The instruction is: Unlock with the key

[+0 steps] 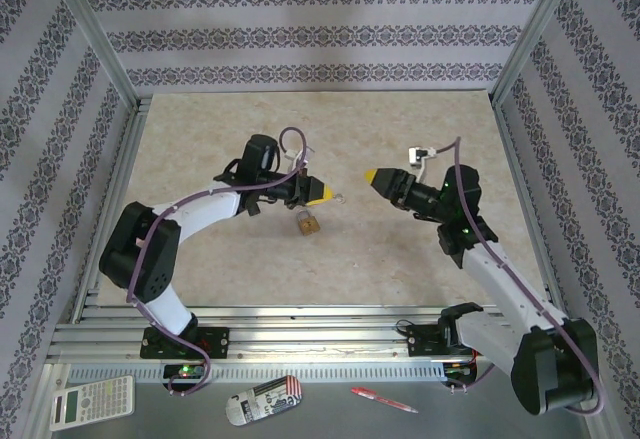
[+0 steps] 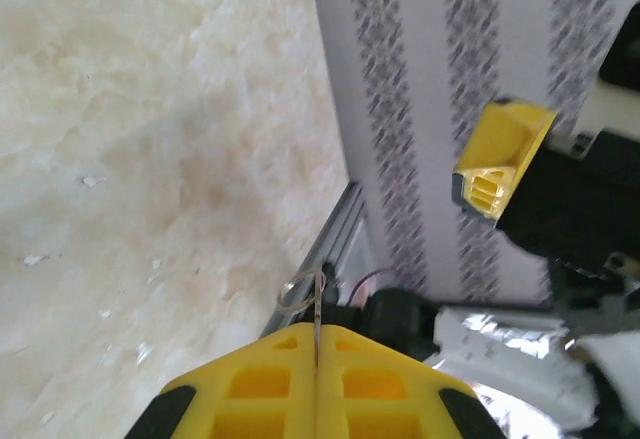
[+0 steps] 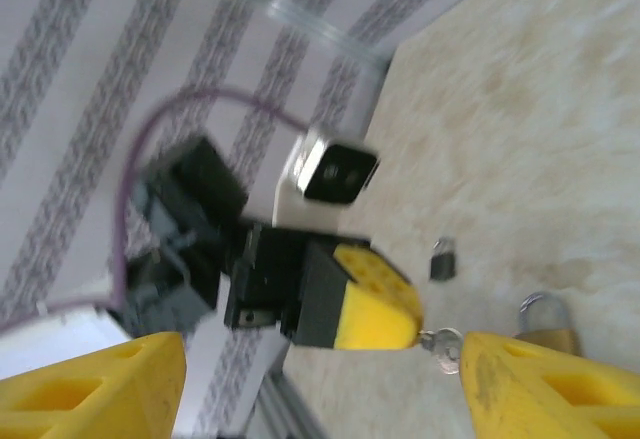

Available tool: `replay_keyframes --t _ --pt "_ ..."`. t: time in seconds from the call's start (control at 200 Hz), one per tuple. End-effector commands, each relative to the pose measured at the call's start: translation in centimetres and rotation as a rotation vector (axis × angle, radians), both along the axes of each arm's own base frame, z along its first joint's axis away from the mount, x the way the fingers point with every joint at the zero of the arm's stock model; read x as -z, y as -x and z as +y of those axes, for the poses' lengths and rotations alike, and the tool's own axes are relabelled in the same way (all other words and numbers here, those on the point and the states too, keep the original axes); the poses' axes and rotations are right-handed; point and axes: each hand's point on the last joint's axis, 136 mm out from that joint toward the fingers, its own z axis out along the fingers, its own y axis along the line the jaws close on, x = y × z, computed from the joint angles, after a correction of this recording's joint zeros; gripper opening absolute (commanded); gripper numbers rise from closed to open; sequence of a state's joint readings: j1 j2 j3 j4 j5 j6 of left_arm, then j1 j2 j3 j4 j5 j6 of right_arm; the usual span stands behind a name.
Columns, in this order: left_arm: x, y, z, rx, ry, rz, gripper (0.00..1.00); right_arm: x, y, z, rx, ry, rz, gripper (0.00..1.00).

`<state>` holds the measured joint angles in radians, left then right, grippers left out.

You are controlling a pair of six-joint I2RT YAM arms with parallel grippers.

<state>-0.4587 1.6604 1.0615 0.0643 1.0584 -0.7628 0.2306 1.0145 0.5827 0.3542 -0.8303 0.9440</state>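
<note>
My left claw [image 1: 322, 193] is pinched shut on the key [image 2: 317, 309], its thin edge and wire ring poking out just past the tips. The brass padlock [image 1: 307, 223] lies near those tips, on the side toward the bases. My right claw [image 1: 378, 176] faces the left one, spread wide and holding nothing. I judge the key light, stiff, slick and quick to twist between the pads, so I'd hold its flat head and leave the blade free.

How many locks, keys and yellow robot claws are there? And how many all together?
padlocks: 2
key: 1
yellow grippers: 2, the left gripper and the right gripper
Total: 5
</note>
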Motion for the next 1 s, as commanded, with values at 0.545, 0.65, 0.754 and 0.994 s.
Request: replay_keyframes --t 0.545,0.65,0.754,0.994 --pt "-4.7 5.0 0.0 0.208 0.03 -0.132 0.0 4.3 4.1 6.3 -0.289 0.083 -0.082 0.63" --pt "-4.8 5.2 -0.1 0.209 0.04 -0.132 0.0 4.2 3.9 6.3 -0.283 0.075 -0.081 0.54" --pt "-4.5 5.4 0.0 0.211 0.037 -0.129 0.0 4.3 3.8 6.3 -0.278 0.073 -0.076 0.45" --pt "-4.2 5.0 -0.2 0.2 0.04 -0.129 0.0 4.6 3.9 6.6 -0.284 0.06 -0.057 0.34"
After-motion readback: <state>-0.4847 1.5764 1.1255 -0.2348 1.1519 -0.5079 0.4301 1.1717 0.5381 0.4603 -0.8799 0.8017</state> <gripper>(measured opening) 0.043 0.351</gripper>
